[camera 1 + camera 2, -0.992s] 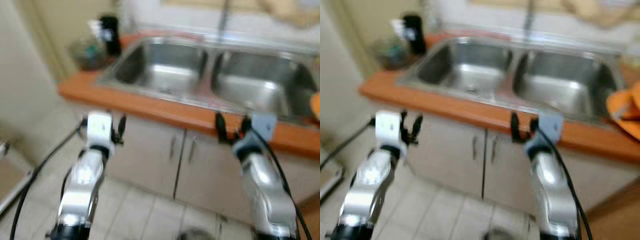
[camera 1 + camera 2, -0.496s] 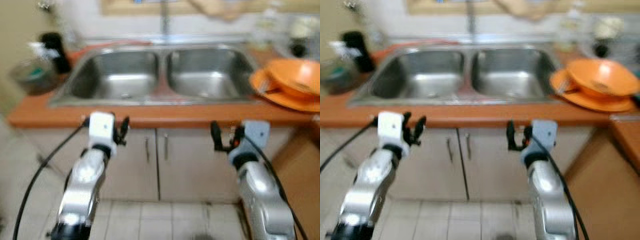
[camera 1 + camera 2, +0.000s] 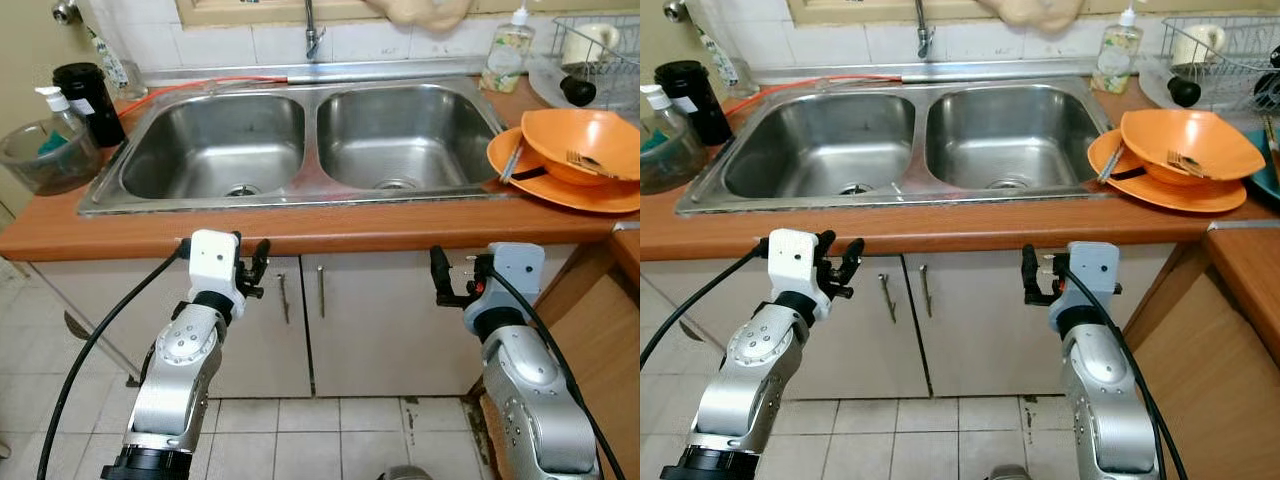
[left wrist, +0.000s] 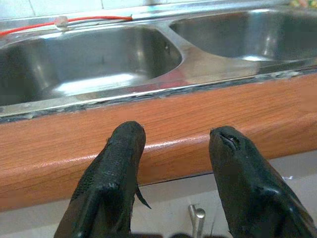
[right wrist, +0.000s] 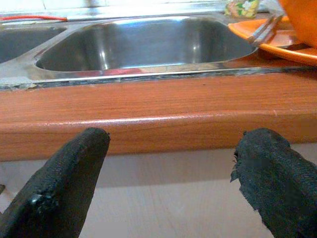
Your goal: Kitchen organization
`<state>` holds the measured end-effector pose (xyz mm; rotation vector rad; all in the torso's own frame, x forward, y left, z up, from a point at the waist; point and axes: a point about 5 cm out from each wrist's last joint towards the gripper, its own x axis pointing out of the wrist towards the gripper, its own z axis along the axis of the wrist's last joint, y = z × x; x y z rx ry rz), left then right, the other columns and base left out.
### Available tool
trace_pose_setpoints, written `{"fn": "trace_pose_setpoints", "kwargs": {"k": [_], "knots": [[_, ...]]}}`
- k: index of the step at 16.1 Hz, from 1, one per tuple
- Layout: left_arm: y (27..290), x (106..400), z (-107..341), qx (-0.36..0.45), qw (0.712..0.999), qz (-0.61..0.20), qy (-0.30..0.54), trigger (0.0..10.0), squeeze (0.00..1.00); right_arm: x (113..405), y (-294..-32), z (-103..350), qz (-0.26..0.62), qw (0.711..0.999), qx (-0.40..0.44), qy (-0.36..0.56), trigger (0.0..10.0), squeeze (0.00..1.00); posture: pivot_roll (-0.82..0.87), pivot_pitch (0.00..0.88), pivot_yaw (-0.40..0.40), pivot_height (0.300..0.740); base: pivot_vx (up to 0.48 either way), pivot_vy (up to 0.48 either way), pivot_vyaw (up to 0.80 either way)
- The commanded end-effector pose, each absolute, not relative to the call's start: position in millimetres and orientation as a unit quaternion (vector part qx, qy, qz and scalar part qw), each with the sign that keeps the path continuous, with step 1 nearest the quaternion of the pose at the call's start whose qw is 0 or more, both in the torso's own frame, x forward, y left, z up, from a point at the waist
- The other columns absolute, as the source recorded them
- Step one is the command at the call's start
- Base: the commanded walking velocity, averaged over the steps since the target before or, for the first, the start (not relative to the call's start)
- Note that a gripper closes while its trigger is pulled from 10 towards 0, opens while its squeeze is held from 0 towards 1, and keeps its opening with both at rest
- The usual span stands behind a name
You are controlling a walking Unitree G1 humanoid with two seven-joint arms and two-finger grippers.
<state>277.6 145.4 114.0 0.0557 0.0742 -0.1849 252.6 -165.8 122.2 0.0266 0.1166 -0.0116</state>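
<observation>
- Left gripper (image 3: 251,268): fingers apart, empty, lower left of centre, just below the counter edge (image 3: 300,240) and in front of the cabinet doors (image 3: 350,320).
- Right gripper (image 3: 452,280): spread wide, empty, lower right, same height, pointing at the counter edge.
- Likely targets: orange bowl (image 3: 585,142) stacked on an orange plate (image 3: 530,170), right of the sink (image 3: 310,140), upper right of frame.
- A fork (image 3: 588,160) lies in the bowl; another utensil (image 3: 510,162) rests on the plate rim, long axis running up-right.
- Key relation: the dishes sit above and to the right of the right gripper, well apart from the left one, so the right arm is the nearer pick.
- Both basins look empty.
- Soap bottle (image 3: 505,55) and drying rack (image 3: 595,45) top right; dark bottle (image 3: 90,100) and clear bowl (image 3: 45,155) top left.
</observation>
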Motion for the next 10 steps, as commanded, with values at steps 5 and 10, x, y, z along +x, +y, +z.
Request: {"fn": "trace_pose_setpoints", "kwargs": {"k": [5,10], "knots": [[146.1,277.5,120.8,0.075,0.994,-0.073,-0.004,10.0,0.0,260.0,-164.6,136.8,-0.001,0.999,-0.011,0.033,10.0,0.0,-0.18,0.0,0.034,0.74,0.0,-0.192,0.0],[143.7,277.2,122.7,0.068,0.995,-0.079,-0.009,10.0,0.0,260.3,-166.7,137.6,-0.006,0.999,-0.025,0.031,10.0,0.0,-0.18,0.0,0.029,0.74,0.0,0.0,0.0]]}}
